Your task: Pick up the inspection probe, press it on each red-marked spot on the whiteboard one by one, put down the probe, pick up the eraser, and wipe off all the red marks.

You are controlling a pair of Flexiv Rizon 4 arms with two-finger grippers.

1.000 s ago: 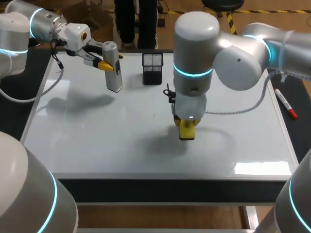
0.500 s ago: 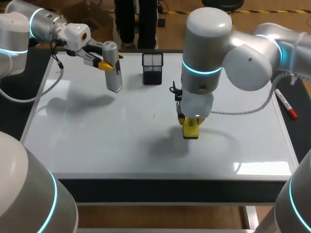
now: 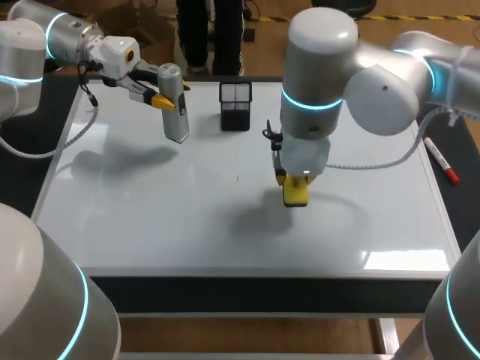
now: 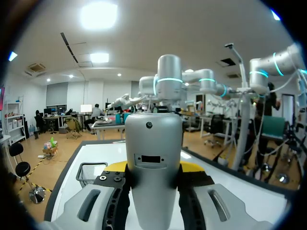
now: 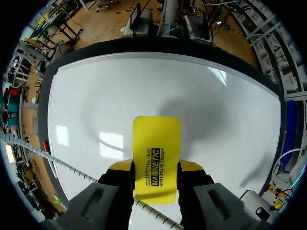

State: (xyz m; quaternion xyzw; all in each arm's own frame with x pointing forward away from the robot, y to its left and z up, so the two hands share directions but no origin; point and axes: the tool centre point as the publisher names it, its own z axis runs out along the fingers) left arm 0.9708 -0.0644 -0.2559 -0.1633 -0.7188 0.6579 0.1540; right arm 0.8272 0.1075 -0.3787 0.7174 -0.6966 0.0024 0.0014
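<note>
Pinching the eraser [image 3: 295, 193] amid open whiteboard [image 3: 150, 214], right gripper [image 5: 156, 171] — left gripper [image 3: 169, 98] clamped on probe [image 3: 176, 116] near far edge.

— Operator: What's in the left gripper [image 4: 153, 168]?
— Observer: You've got the silver-grey, round-topped plastic inspection probe [image 4: 153, 136] upright, a yellow fingertip [image 4: 116, 166] pressed on each side. Black wire-mesh basket [image 4: 90, 173] near your gripper, on the glossy white whiteboard [image 4: 103, 152].
</note>
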